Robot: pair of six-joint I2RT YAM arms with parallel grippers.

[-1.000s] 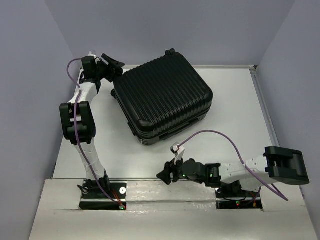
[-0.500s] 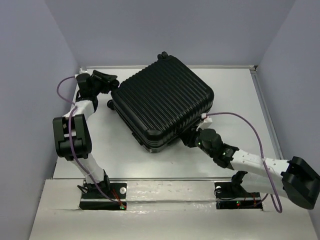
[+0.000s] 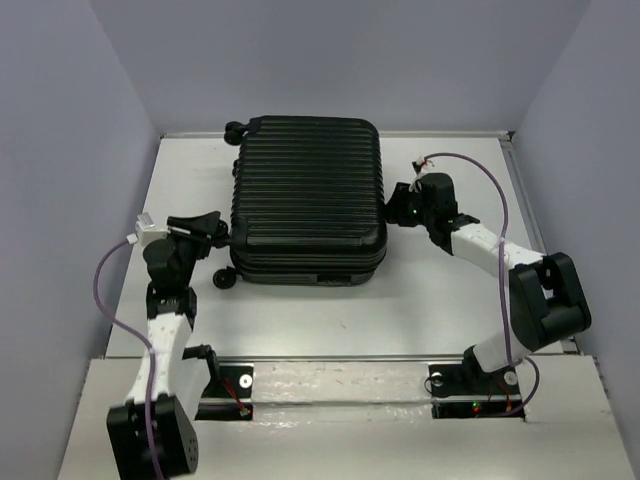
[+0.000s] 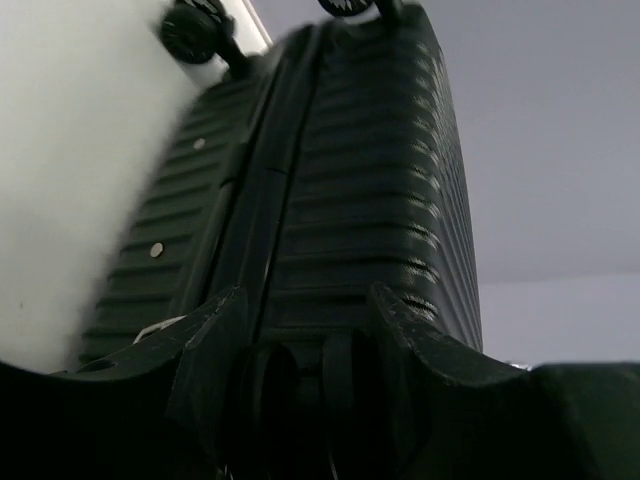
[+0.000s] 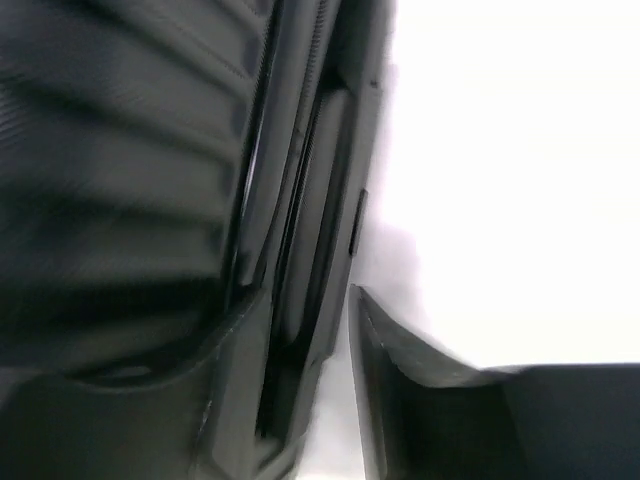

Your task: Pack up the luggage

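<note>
The luggage point(image 3: 308, 200) is a black ribbed hard-shell suitcase, closed and lying flat at the middle back of the table. It is square to the table edges, with its caster wheels point(image 3: 222, 280) on the left side. My left gripper point(image 3: 216, 233) is closed on a caster wheel at the near-left corner. In the left wrist view point(image 4: 305, 345) its fingers straddle a caster wheel point(image 4: 300, 385), with the shell point(image 4: 370, 180) stretching away. My right gripper point(image 3: 399, 207) is at the luggage's right side. In the right wrist view point(image 5: 305, 370) it is open, with the shell's edge point(image 5: 315, 210) between the jaws and a gap to the right finger.
The white table point(image 3: 450, 290) has a raised rim at the back and right point(image 3: 520, 180). Purple-grey walls point(image 3: 80, 120) stand close on the left, back and right. Each arm's purple cable loops beside it point(image 3: 100, 290).
The luggage has turned from a diagonal to square with the table and shifted slightly left. My left gripper moved from its far-left corner to the near-left one, and my right gripper from its near edge to its right side.
</note>
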